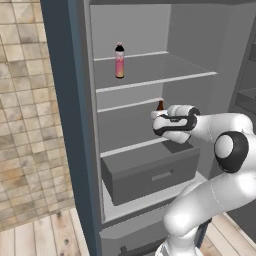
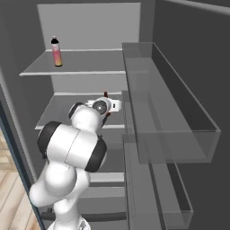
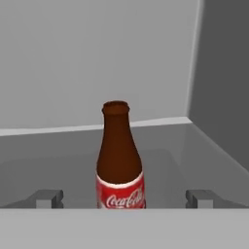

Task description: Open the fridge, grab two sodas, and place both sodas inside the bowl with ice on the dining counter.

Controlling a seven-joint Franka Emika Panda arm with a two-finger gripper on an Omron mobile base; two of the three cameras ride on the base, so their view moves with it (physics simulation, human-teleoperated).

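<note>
Hand (image 3: 124, 198) spread wide and empty, fingertips (image 3: 47, 198) either side of upright cola bottle (image 3: 119, 160) mid-shelf in open fridge (image 1: 75, 125); probably rigid, smooth, slippery glass, light but tippable, best pinched around labelled lower body, not narrow neck.

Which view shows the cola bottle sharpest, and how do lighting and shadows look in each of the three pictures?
Hand view: the cola bottle is sharp, its red label readable, lighting flat, only a faint shadow on the shelf. Left base view: soft and slightly blurred, the pink-orange bottle small, no glare. Right base view: dim grey fridge interior, translucent door bins, no hard shadows.
</note>
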